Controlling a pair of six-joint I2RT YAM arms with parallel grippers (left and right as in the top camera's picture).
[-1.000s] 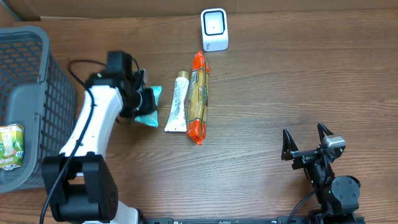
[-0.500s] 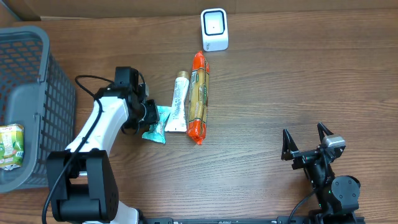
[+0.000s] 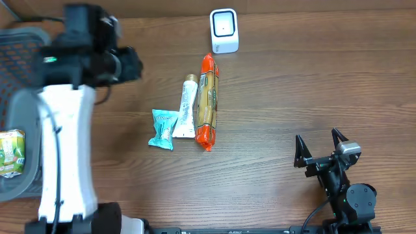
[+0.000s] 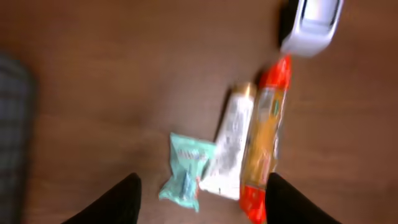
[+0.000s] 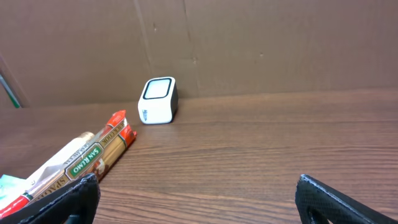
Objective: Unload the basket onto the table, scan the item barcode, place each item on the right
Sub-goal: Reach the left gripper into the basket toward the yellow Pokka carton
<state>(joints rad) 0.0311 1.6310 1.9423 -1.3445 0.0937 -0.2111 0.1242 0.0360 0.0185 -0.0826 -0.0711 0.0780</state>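
Note:
A small teal packet (image 3: 162,129) lies flat on the wooden table, just left of a white tube (image 3: 185,107) and a long orange spaghetti pack (image 3: 207,101). The white barcode scanner (image 3: 224,30) stands behind them at the back. My left gripper (image 4: 202,205) hangs high above these items, open and empty; in the blurred left wrist view the teal packet (image 4: 186,168) shows far below between its dark fingers (image 4: 118,202). Near the front right my right gripper (image 3: 320,146) rests open with nothing in it, facing the scanner (image 5: 158,101).
A grey plastic basket (image 3: 29,45) fills the left edge, with a green packet (image 3: 12,153) inside. The raised left arm (image 3: 65,123) hides part of the basket. A cardboard wall (image 5: 249,43) closes the back of the table.
The left gripper carried the teal packet right, set it beside the white tube, opened, and lifted up and back toward the basket. The right arm stayed still.

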